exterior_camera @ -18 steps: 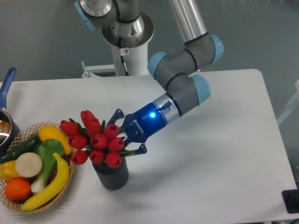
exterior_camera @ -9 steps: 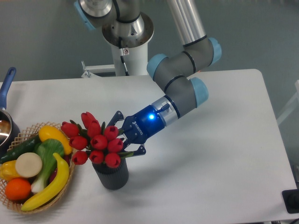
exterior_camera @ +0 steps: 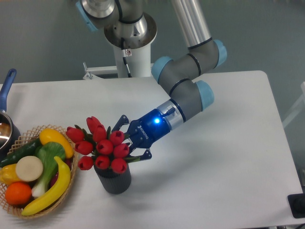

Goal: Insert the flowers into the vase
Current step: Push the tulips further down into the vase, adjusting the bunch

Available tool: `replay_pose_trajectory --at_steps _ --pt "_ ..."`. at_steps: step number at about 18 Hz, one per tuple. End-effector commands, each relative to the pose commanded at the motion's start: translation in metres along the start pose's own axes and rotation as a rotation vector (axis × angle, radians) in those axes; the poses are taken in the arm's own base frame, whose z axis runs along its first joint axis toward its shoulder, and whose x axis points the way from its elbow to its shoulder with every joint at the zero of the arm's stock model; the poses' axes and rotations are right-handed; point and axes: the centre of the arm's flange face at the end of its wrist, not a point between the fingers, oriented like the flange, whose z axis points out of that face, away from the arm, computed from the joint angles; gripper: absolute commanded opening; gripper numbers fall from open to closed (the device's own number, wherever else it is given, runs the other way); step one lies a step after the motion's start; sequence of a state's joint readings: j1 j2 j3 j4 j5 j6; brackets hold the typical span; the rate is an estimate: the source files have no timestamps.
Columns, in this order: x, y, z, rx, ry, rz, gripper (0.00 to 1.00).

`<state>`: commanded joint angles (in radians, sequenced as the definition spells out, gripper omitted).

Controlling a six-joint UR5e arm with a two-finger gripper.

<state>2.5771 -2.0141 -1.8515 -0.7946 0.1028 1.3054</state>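
The gripper [exterior_camera: 125, 140] comes in low from the right, its blue light glowing on the wrist, and its two dark fingers [exterior_camera: 121, 119] are spread either side of the stems at the back of the tulip bunch [exterior_camera: 101, 144]; whether they are pressing on the stems or standing just off them cannot be told, because the red buds hide the contact. The bunch sits right over the mouth of the dark grey ribbed vase [exterior_camera: 114, 180], which stands upright on the white table [exterior_camera: 224, 143] just beside the wicker basket [exterior_camera: 19, 138] of toy fruit and vegetables. The buds lean left, toward the basket, and the leftmost ones hang near the toy banana [exterior_camera: 50, 188] and the yellow pepper [exterior_camera: 53, 139]. The stems look already down in the vase, though the flower heads cover the rim, so how deep they go is out of sight. By that reading this is the tail end of the insertion: seating the bunch and letting go. The next move calls for a clean release and a withdrawal back along the arm's own line, up and to the right, without hooking a leaf or dragging the bunch. The risk is plain: a wide, top-heavy bunch in a small vase could tip it if tugged sideways.
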Motion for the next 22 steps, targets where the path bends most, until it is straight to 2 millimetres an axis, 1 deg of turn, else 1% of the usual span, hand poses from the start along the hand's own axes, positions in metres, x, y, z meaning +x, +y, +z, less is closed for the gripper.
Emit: replay_pose_trajectory --at_steps 9,10,11,14,15,17,19,20,22 --pt "-0.0006 0.0019 0.0001 -0.010 -0.003 -0.002 0.46" --pt "-0.0004 0.0025 0.0001 -0.010 -0.002 -0.003 0.47" --pt "-0.0004 0.0025 0.0001 -0.010 -0.002 -0.003 0.49" --pt "-0.0004 0.0025 0.0001 -0.010 -0.002 -0.003 0.51" --pt "-0.0004 0.0025 0.0001 -0.010 -0.002 -0.003 0.55" --pt "-0.0006 0.0019 0.0001 -0.010 -0.003 -0.002 0.58" --pt "-0.0006 0.0019 0.0001 -0.010 -0.003 0.000 0.71" --pt "-0.0004 0.0025 0.0001 -0.010 -0.002 -0.001 0.72" --pt "-0.0004 0.0016 -0.0008 -0.010 -0.004 0.001 0.76"
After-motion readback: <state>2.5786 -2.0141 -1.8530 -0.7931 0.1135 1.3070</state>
